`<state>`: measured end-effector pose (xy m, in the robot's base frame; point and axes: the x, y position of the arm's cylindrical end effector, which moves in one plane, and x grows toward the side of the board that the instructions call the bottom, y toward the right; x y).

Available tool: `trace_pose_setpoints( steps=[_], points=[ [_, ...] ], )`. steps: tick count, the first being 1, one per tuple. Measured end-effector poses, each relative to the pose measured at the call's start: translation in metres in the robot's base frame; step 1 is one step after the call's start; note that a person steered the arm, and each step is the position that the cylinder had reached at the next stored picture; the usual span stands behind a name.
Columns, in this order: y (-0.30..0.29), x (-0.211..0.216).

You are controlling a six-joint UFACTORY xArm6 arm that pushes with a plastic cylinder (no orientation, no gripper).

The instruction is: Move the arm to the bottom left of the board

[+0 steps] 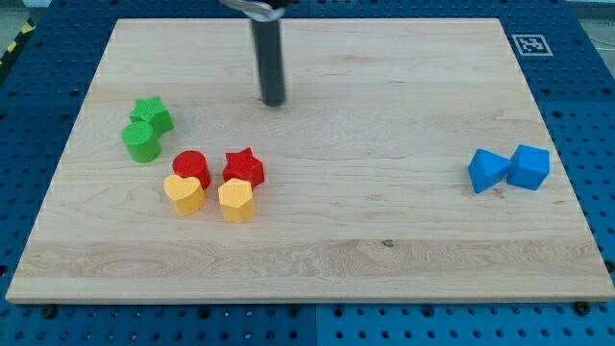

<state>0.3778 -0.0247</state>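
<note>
My tip (274, 102) rests on the wooden board (384, 221) in its upper middle, left of centre. It touches no block. Below and left of it lies a cluster: a green star (153, 113) and a green cylinder (141, 140) at the left, then a red cylinder (191, 167), a red star (243, 167), a yellow heart (184, 194) and a yellow hexagon (235, 201). The red star is the nearest block to the tip, well below it.
Two blue blocks sit together at the view's right: a blue triangle-like block (487, 170) and a blue cube-like block (528, 166). A black and white marker tag (528, 44) is at the board's top right corner. A blue pegboard table (29, 125) surrounds the board.
</note>
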Motion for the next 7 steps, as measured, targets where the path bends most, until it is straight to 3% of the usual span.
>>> trace_pose_setpoints(
  steps=[1,4,5,7],
  points=[
    [0.036,0.05],
    [0.067,0.211],
    [0.02,0.237],
    [-0.187,0.231]
  ],
)
